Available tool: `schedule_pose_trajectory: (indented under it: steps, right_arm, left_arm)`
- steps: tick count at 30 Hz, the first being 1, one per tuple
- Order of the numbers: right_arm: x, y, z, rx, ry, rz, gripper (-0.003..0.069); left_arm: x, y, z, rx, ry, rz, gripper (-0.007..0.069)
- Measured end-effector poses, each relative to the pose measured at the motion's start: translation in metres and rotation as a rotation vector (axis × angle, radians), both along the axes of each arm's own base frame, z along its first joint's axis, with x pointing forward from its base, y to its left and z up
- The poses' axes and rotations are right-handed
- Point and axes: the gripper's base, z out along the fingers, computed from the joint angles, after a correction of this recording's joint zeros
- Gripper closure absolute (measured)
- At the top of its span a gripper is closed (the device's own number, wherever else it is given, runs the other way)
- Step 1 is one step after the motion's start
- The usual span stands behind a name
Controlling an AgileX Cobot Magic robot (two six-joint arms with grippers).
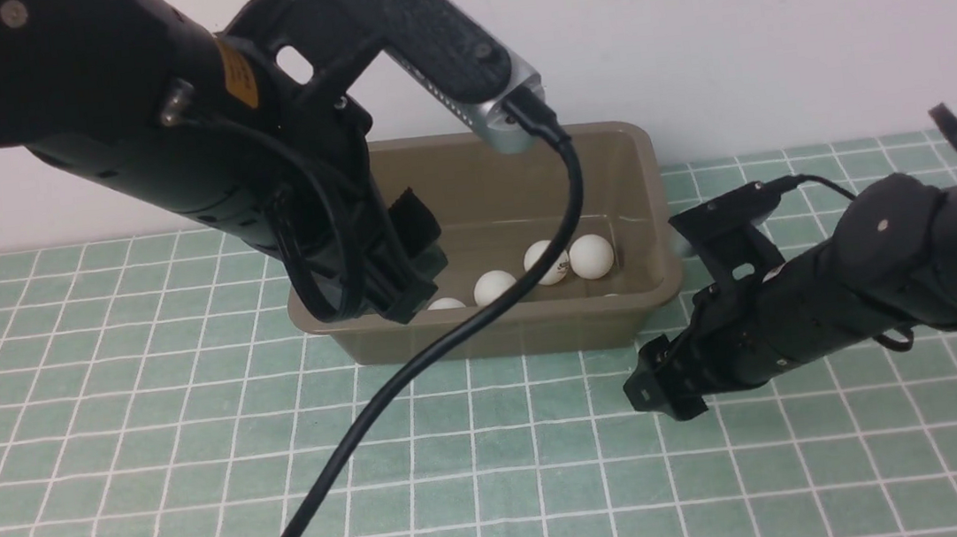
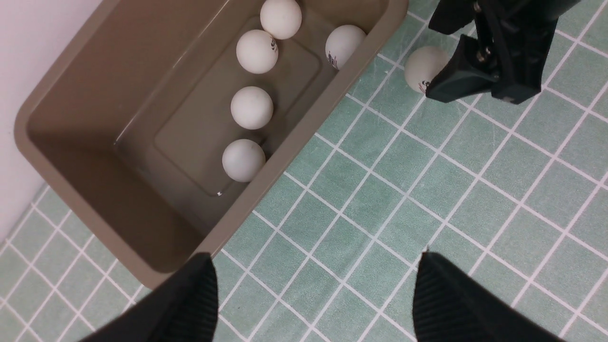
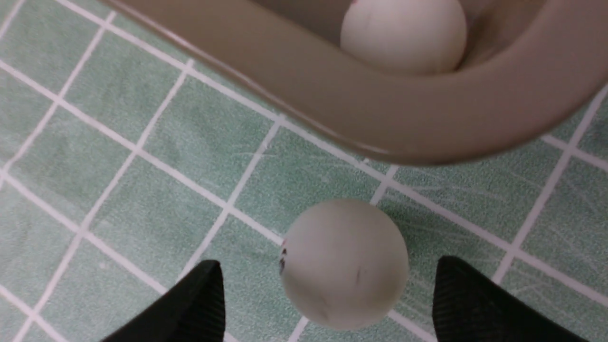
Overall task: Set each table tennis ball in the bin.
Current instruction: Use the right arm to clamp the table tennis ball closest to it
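Observation:
The olive-brown bin (image 1: 653,197) stands by the back wall with several white table tennis balls (image 1: 591,256) on its floor, also plain in the left wrist view (image 2: 251,108). One more ball (image 2: 418,66) lies on the mat just outside the bin's front right corner; the right arm hides it in the front view. My right gripper (image 3: 327,266) is open and straddles this ball (image 3: 344,263) without touching it, low at the mat (image 1: 664,387). My left gripper (image 2: 314,263) is open and empty, hanging above the bin's front left corner (image 1: 406,298).
A green mat with white grid lines (image 1: 501,480) covers the table. A pale wall (image 1: 773,24) rises right behind the bin. The left wrist camera's black cable (image 1: 417,364) loops across the bin's front and down over the mat.

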Motion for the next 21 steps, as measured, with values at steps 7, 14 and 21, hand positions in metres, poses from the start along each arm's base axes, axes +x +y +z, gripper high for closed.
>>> schedule_pose_trajectory:
  steps: [7, 14, 21]
  right_arm:
    - [0.003, 0.001, -0.01, -0.001, 0.01, -0.005, 0.0131]
    - [0.007, 0.003, -0.019, -0.004, 0.015, -0.002, 0.0131]
    - [0.011, 0.003, -0.027, -0.005, 0.02, -0.036, 0.0218]
  left_arm:
    - [0.0, 0.0, 0.0, -0.002, 0.001, 0.003, 0.0132]
    - [0.0, 0.0, 0.0, -0.004, 0.002, 0.005, 0.0132]
    - [0.0, 0.0, 0.0, -0.009, 0.004, 0.012, 0.0132]
